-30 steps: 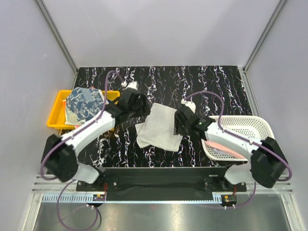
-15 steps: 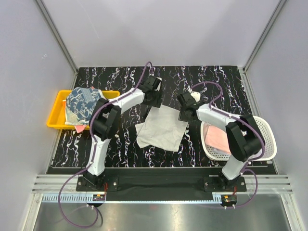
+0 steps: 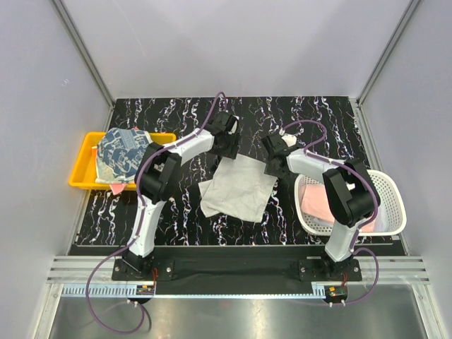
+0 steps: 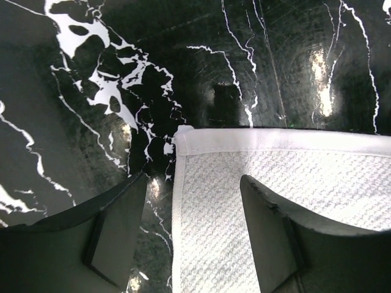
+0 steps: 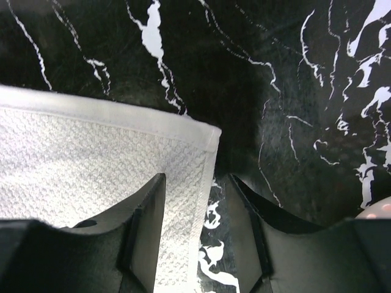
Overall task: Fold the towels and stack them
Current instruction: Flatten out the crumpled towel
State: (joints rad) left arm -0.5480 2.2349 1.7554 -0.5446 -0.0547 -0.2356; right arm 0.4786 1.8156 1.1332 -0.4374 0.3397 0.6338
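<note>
You're looking into a robotics lab test cell. Plain pale grey wall panels (image 3: 233, 42), joined by bare aluminium frame struts (image 3: 85, 55), box in a black marble-patterned tabletop with white veins (image 3: 318, 120). At your near edge, a black base bar (image 3: 233, 265) carries both arm mounts, with a silver rail bearing a measuring strip (image 3: 233, 289) just below it.

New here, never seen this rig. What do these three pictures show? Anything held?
Two robot arms bolted to a table. One picture is from a fixed camera above and behind them; the other two are from a camera on each wrist. A whitish towel lies spread on the table. A yellow tray, left, holds a blue-patterned towel; a white basket, right, holds a pink towel. The left gripper and right gripper each straddle the whitish towel's edge at a far corner, jaws open. Nothing is held.
</note>
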